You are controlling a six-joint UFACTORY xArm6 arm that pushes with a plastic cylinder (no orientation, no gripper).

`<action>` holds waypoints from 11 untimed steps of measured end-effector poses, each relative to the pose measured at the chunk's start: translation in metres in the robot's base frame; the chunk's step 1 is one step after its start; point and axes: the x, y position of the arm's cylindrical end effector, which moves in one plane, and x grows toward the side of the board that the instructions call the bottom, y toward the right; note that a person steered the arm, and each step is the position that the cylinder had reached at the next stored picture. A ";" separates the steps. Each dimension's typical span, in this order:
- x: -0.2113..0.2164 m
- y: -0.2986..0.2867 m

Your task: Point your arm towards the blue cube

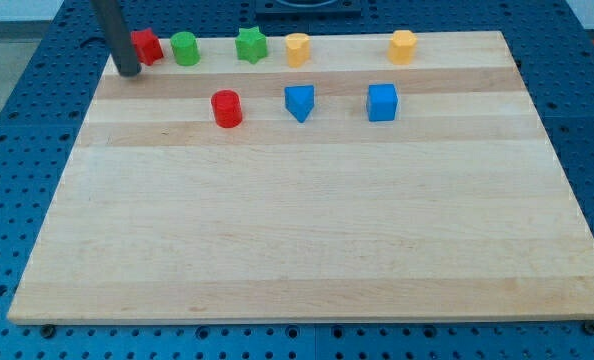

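Note:
The blue cube [382, 102] sits on the wooden board [307, 230] at the upper right of centre. A blue triangular block [299, 102] lies to its left. My tip [128, 71] is at the board's top left corner, right beside a red star-like block [146, 47], far to the left of the blue cube.
A red cylinder [226, 108] sits left of the blue triangular block. Along the top edge stand a green cylinder [185, 48], a green star [251, 44], a yellow block [297, 48] and another yellow block [403, 46]. A blue perforated table surrounds the board.

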 end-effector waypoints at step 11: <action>0.135 0.351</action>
